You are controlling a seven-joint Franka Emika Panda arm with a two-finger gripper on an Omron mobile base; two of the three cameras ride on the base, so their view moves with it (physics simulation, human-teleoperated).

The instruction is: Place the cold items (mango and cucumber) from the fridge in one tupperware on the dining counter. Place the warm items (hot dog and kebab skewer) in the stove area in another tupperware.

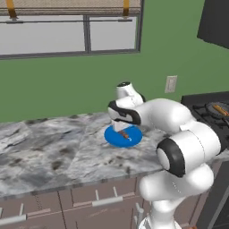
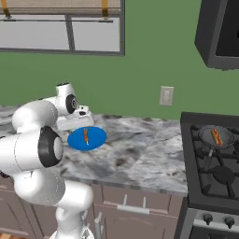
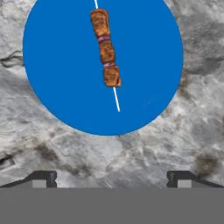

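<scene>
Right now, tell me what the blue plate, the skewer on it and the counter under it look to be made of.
Blue plate: flat, uniform matte blue with no shine, likely plastic or glazed ceramic; the look leaves it open. Kebab skewer: browned, rough meat chunks with thin purple slices between, on a thin pale stick, wood or metal unclear. Counter: grey-white veined pattern, looks like polished marble or similar stone.

Ahead of you a green wall (image 2: 154, 70) runs the full width, with a grey-framed window (image 1: 67, 36) at far left and a pale outlet plate (image 2: 166, 95) further right. A dark hood (image 2: 219, 32) hangs at upper right. Brown cabinet drawers (image 1: 89, 201) with pale handles sit near you.
</scene>
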